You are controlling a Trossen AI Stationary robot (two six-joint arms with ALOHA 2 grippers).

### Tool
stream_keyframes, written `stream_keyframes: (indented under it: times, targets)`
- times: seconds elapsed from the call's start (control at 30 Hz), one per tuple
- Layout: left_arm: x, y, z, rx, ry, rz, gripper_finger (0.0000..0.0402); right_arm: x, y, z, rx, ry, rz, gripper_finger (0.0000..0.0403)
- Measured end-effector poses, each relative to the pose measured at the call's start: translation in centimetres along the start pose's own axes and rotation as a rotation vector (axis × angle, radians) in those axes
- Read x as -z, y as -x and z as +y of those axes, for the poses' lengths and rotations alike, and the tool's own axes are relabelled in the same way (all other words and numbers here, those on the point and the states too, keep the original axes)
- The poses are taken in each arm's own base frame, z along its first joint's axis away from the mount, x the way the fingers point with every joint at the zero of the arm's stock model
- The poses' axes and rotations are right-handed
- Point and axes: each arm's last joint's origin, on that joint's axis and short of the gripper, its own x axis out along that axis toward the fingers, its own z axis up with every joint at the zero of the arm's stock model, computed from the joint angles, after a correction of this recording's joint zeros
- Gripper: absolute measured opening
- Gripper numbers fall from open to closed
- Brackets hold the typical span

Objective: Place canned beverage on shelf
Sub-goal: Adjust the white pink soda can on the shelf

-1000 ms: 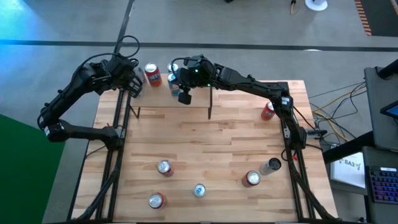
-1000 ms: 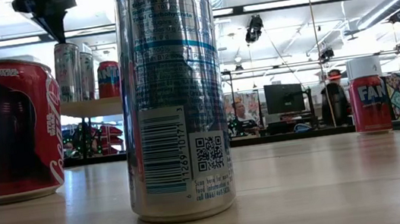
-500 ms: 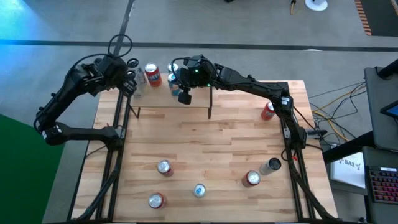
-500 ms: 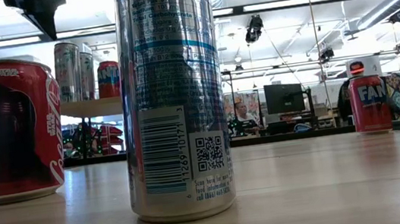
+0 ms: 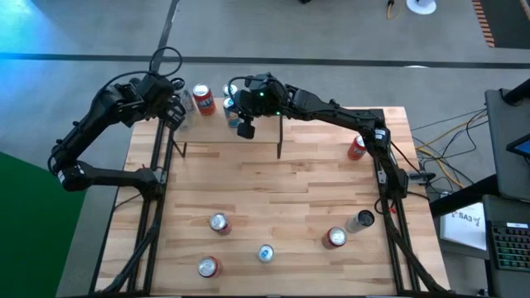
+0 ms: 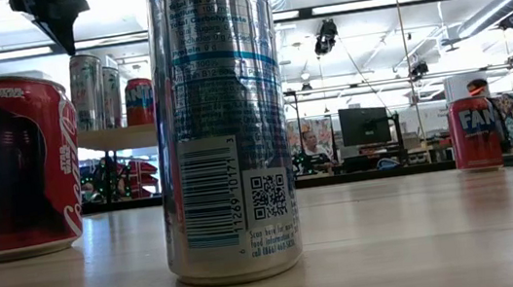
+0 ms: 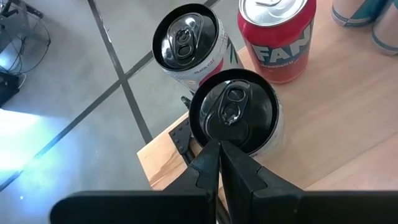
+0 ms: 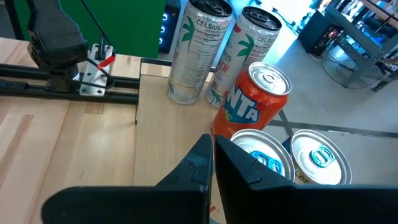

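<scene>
Both the left gripper [image 7: 219, 155] and right gripper [image 8: 212, 155] hover pinched shut and empty above cans already on the shelf [image 8: 168, 124], so the next move calls for fetching another can [image 5: 219, 222] from the tabletop.

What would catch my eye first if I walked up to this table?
Probably the cluster of drink cans on the small raised shelf at the table's far edge: two tall white Celsius cans, an orange Fanta can and two blue-topped ones. Both dark arms reach over it, the left hand shut above a Celsius can and the right hand shut beside the Fanta. More cans stand scattered on the near half of the wooden table.
</scene>
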Motion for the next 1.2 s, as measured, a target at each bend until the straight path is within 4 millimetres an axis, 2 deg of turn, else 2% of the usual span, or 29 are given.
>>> stream_keyframes:
  times: [0.8,1.2]
  targets:
    - [-0.15,0.0,-0.17,0.058,0.046,-0.01,0.0,0.0,0.0,0.0,0.0,-0.002,0.0,0.0009]
    - [-0.23,0.07,-0.05,0.03,0.035,-0.027,0.0,0.06,0.0,0.02,-0.002,0.001,0.006,0.0009]
